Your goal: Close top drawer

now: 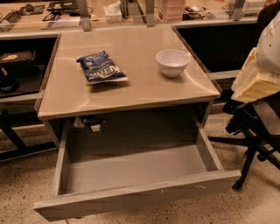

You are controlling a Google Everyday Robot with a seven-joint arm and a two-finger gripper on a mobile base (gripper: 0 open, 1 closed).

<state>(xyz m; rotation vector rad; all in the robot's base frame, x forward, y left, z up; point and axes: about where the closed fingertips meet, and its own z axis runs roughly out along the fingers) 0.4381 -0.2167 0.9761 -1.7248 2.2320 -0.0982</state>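
The top drawer (131,175) is a wide, shallow grey wooden box, pulled fully out from under the tan tabletop (131,87). Its inside is empty. Its long plain front panel (140,195) has small white scuffs and faces the floor edge of the view. My gripper (257,83) shows as cream and white parts at the right edge. It is higher than the tabletop, to the right of the drawer and apart from it.
A blue chip bag (101,68) and a white bowl (172,62) sit on the tabletop. A black office chair base (251,131) stands right of the drawer. Dark shelving (22,74) is on the left, and a cluttered counter (131,11) runs behind.
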